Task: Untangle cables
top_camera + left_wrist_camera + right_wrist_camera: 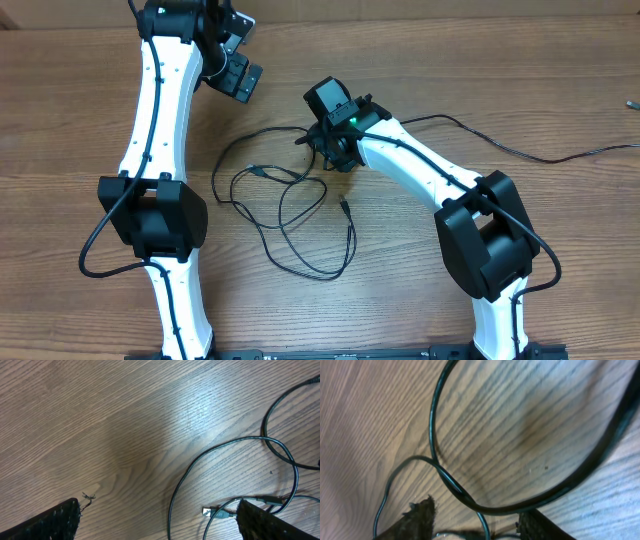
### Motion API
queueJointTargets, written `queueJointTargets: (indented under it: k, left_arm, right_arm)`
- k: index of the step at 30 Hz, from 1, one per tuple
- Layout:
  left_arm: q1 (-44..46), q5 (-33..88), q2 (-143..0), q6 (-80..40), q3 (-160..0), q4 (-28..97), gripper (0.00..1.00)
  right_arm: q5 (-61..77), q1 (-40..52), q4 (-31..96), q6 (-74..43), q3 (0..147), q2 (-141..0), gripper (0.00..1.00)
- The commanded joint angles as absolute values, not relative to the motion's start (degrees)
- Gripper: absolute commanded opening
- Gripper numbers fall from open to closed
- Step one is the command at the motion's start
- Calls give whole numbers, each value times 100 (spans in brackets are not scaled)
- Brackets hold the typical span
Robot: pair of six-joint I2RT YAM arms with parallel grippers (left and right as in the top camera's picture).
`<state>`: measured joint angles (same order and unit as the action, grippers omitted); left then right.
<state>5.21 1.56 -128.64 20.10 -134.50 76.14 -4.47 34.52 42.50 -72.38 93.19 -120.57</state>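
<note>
On the table (pixel 480 60): cables (pixel 352 240) looped, tangled | left gripper (pixel 159 507) spread wide | right gripper (pixel 475 512) astride a strand, grip unclear

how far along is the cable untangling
Nothing looks done yet: the cables lie in overlapping loops on the table, crossing in several places. In hand: the right gripper is low at the tangle, fingers apart with a strand running between them. The left gripper hovers open beside the loops, holding nothing. Left to do: separating every strand.
</note>
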Motion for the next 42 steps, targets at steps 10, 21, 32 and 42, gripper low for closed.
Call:
queueJointTargets:
  k: [10, 21, 32, 42]
  left_arm:
    - [499, 287, -12905, 2145, -13423, 7535, 99]
    - [493, 305, -12905, 2147, -13423, 7533, 99]
    - [489, 305, -12905, 2143, -13423, 7535, 100]
    - [491, 469, -12905, 2102, -13423, 7537, 99]
  right_arm:
    - [-906, 3435, 4160, -7269, 9371, -12101, 43]
    - [-657, 3435, 4298, -7207, 9371, -12313, 4]
    - [-392, 3441, 4969, -6849, 9373, -12079, 4]
    - [-165, 3439, 4814, -6401, 9373, -11507, 7]
